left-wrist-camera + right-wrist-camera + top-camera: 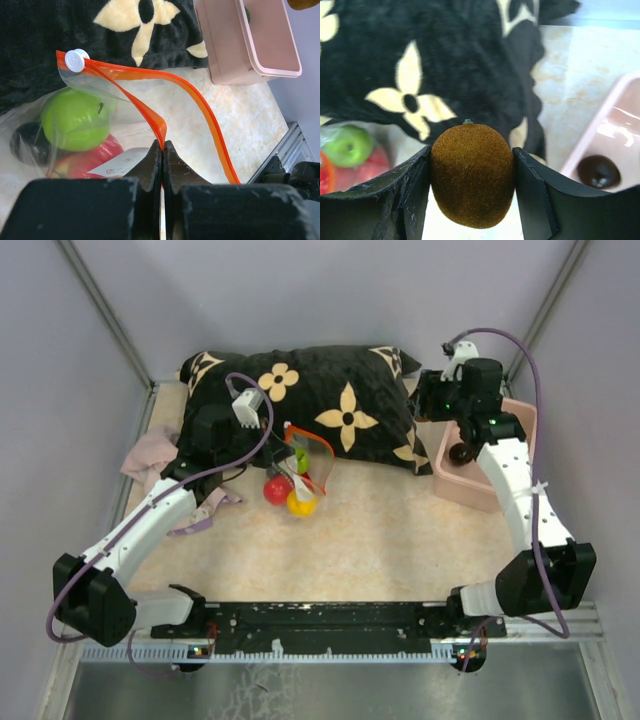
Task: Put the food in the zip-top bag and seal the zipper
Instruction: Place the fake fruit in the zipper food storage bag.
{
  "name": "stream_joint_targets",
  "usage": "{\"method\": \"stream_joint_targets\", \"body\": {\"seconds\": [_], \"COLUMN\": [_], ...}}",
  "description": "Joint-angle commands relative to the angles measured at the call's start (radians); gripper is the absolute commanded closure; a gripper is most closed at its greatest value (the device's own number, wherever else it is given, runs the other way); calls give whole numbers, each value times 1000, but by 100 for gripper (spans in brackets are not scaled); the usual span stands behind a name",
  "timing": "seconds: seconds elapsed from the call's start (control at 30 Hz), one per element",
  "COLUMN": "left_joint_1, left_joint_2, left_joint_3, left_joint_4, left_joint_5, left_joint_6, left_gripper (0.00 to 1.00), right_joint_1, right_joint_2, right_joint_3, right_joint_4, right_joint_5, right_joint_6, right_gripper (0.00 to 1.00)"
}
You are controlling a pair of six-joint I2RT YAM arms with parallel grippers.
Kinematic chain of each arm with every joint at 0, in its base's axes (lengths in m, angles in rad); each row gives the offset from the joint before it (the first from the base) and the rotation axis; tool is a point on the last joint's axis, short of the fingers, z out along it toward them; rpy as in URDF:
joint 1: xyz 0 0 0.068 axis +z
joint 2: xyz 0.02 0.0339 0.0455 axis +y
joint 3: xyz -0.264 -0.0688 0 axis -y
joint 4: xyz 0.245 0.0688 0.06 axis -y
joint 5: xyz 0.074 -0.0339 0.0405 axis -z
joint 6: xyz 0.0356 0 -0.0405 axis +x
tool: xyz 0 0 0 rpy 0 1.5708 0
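The clear zip-top bag (296, 472) lies in front of the pillow with its mouth open. Its orange zipper (200, 102) has a white slider (76, 60) at one end. Inside the bag are a green apple (75, 119), a red piece (85, 157) and a dark piece (27, 142); the top view also shows a yellow one (301, 503). My left gripper (163, 145) is shut on the near zipper strip and also shows in the top view (278, 433). My right gripper (472, 150) is shut on a fuzzy brown kiwi (472, 185), held in the air by the pink bin (520, 420).
A black pillow with cream flowers (330, 405) lies along the back. The pink bin (620, 105) at the right holds a dark round fruit (598, 171). A pink cloth (150, 455) lies at the left under my left arm. Grey walls close in the sides.
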Motion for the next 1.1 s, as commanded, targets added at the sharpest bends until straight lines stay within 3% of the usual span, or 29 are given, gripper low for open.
{"method": "stream_joint_targets", "body": {"seconds": [0.0,0.57,0.87,1.07], "left_joint_1": [-3,-4,-4,-3], "left_joint_2": [-1,-13,-16,-21], "left_joint_3": [45,39,27,21], "left_joint_4": [37,19,9,9], "left_joint_5": [53,114,113,107], "left_joint_6": [17,24,23,24], "left_gripper": [100,100,100,100], "right_joint_1": [75,420,492,501], "right_joint_2": [-40,79,163,181], "right_joint_3": [68,86,83,-10], "right_joint_4": [-1,161,150,172], "right_joint_5": [-88,-310,-408,-414], "right_joint_6": [-20,2,-35,-57], "right_gripper": [57,57,57,57]}}
